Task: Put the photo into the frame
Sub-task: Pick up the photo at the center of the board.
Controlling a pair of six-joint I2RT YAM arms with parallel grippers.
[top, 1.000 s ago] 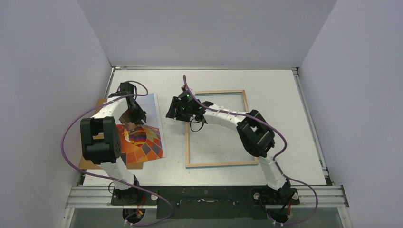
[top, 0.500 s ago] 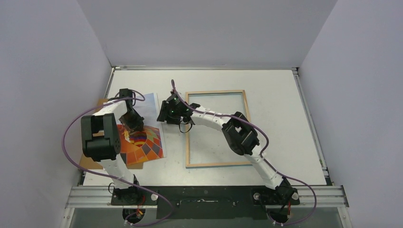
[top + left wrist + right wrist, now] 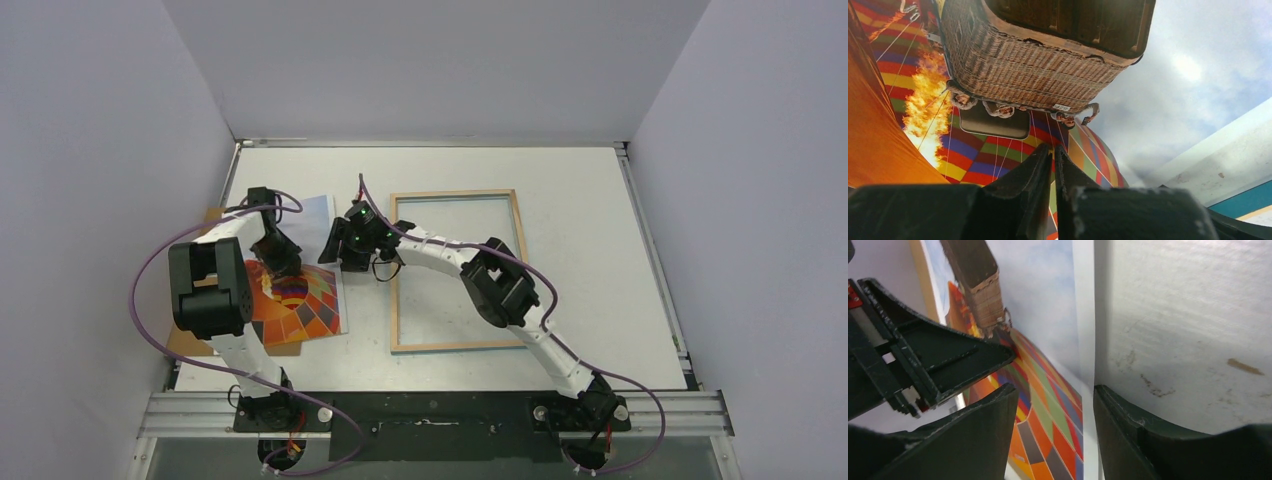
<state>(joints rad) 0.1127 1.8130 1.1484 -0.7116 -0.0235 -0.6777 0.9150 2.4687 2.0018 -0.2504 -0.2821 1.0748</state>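
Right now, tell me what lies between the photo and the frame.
Only the right gripper, jaws open astride the photo's right edge. Beyond it, bare table reaches the frame.

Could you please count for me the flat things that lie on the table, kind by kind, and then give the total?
Photo: 1
Frame: 1
Brown backing board: 1
Total: 3
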